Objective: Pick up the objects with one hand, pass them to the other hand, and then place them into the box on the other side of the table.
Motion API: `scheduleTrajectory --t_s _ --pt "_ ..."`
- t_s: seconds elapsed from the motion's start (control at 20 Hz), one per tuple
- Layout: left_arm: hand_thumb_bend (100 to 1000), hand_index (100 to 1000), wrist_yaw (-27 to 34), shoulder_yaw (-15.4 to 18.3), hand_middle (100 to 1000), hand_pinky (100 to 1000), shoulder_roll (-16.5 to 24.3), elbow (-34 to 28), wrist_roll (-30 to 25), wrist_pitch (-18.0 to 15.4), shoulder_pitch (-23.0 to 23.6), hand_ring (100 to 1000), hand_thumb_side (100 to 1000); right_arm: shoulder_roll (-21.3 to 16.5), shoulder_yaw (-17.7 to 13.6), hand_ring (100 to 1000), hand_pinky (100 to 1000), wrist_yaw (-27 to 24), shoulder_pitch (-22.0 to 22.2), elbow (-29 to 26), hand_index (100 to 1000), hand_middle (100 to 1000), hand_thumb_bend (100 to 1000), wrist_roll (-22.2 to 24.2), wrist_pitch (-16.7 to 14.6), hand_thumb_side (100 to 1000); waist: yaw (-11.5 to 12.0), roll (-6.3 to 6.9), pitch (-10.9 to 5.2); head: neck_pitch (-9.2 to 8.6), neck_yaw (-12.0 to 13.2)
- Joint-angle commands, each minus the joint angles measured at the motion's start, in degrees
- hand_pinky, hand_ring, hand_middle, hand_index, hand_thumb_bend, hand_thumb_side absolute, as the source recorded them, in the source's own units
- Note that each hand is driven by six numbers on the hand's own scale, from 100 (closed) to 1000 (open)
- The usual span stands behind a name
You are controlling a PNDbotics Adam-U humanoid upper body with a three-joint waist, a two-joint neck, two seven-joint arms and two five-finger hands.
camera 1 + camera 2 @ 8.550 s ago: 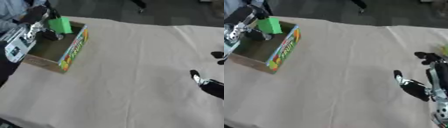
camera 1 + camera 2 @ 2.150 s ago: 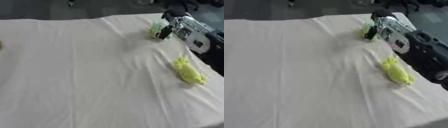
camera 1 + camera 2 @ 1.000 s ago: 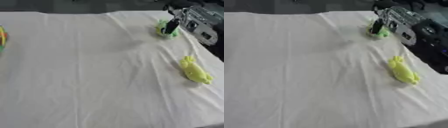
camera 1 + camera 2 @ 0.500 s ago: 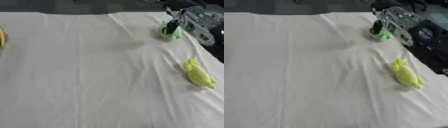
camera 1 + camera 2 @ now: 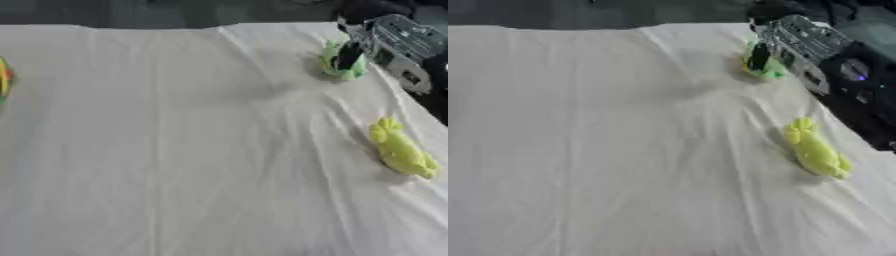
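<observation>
A sliver of the colourful box (image 5: 4, 80) shows at the left edge of the cloth-covered table (image 5: 175, 150). The yellow-green object (image 5: 402, 151) lies near the right edge, apart from the hand. The right hand (image 5: 385, 42) reaches into the far right corner, fingers curled down onto the green object (image 5: 339, 62) resting on the cloth.

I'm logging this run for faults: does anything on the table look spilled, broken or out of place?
Nothing stands out. The right hand is at a small green object near the table's far right corner, fingers around it. A yellow-green toy lies alone near the right edge. The white cloth is creased but unstained. A sliver of the box shows at the left edge.
</observation>
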Motion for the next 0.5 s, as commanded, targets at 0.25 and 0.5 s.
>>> scheduleTrajectory --t_s 0.25,0.5 --pt "100 736 0.0 1.4 754 718 1.9 -0.8 0.3 0.0 -0.2 774 699 -3.0 -1.6 937 911 -1.5 0.3 1.4 906 935 377 16.3 16.3 100 -0.1 0.52 -0.74 -0.41 -0.4" --pt "100 738 0.0 1.5 754 719 2.0 -0.7 0.4 0.1 0.1 775 698 -3.6 -2.2 938 911 -2.3 0.9 2.8 928 943 385 16.3 16.3 100 -0.1 0.86 -0.33 -0.71 -0.7"
